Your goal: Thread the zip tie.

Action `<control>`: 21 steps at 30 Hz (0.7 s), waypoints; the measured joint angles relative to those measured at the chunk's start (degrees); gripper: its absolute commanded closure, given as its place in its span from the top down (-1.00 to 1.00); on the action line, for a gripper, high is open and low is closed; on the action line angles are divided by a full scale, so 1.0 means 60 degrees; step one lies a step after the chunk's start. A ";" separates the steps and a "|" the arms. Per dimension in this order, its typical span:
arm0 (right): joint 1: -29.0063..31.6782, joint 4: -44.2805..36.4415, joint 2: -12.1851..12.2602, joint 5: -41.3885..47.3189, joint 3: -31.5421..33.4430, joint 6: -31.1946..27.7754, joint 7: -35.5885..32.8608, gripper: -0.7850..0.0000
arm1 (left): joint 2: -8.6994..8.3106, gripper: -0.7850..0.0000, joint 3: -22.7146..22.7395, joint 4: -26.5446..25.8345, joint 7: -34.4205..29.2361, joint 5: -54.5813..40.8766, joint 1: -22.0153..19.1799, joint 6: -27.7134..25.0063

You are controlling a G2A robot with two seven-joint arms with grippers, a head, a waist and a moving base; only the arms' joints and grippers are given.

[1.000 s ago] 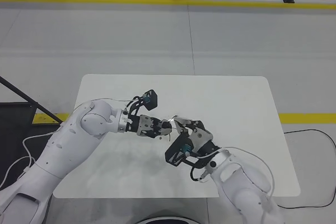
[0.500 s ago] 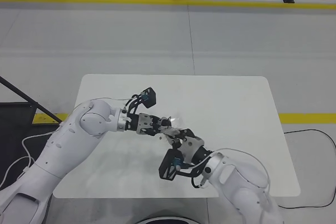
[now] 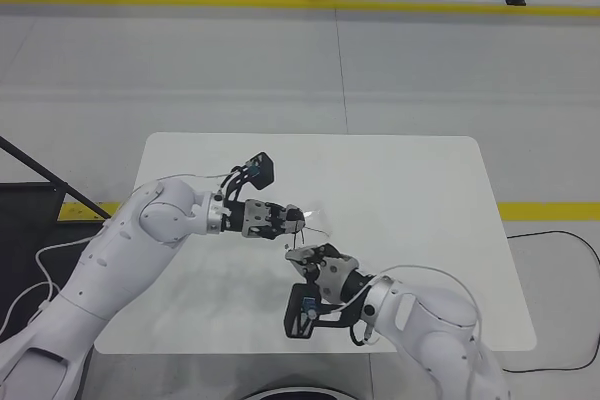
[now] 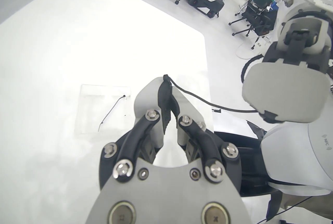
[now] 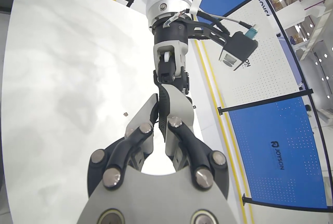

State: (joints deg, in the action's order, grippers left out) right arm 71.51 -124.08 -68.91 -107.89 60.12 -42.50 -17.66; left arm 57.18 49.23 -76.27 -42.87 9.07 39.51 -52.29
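**Top view:** my left gripper (image 3: 285, 218) hangs a little toward 9 o'clock of the centre of the table (image 3: 410, 170); my right gripper (image 3: 303, 256) is near it, at its 5 o'clock; both are above the surface.

**Left wrist view:** my left fingers (image 4: 145, 97) are pressed together on one end of the zip tie (image 4: 192, 96); a small knob, probably the head, pokes past the tips; the thin black strap sags across the gap to the right gripper. A clear sheet (image 4: 104, 95) lies on the table beyond, with a spare tie (image 4: 111, 110) on it.

**Right wrist view:** my right fingers (image 5: 179, 105) are pinched on the other end; I cannot tell whether any free tail shows past them.

**Step in hand, as I judge it:** curling the strap so the tail meets the head.

**To do it well:**
- keep the left hand steady as the anchor, with the slot facing the oncoming tail and not covered by my pads;
- hold the tail close to its tip so it does not flex away;
- line it up with the slot's axis before pushing;
- advance slowly, since a thin strap buckles sideways under a crooked shove.
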 measured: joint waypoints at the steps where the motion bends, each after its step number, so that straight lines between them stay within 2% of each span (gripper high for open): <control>1: -0.0017 0.0003 -0.0001 0.0007 -0.0012 -0.0009 -0.0030 -1.00 | -0.0003 -1.00 0.0015 -0.0017 0.0021 0.0033 0.0009 -0.0001; 12: 0.0141 -0.0137 -0.0015 0.0128 0.0162 0.1002 0.0204 -1.00 | -0.0020 -1.00 0.0142 -0.0261 0.0381 0.0690 0.0202 0.0009; 21: 0.0300 -0.0299 0.0060 0.0111 0.0340 0.0742 0.0676 -1.00 | -0.0033 -1.00 0.0169 -0.0273 0.0256 0.0777 0.0150 -0.0061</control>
State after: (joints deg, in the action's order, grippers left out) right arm 73.31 -125.87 -68.55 -107.22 62.16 -38.05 -13.61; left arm 56.98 50.24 -77.90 -41.34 13.74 40.41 -52.66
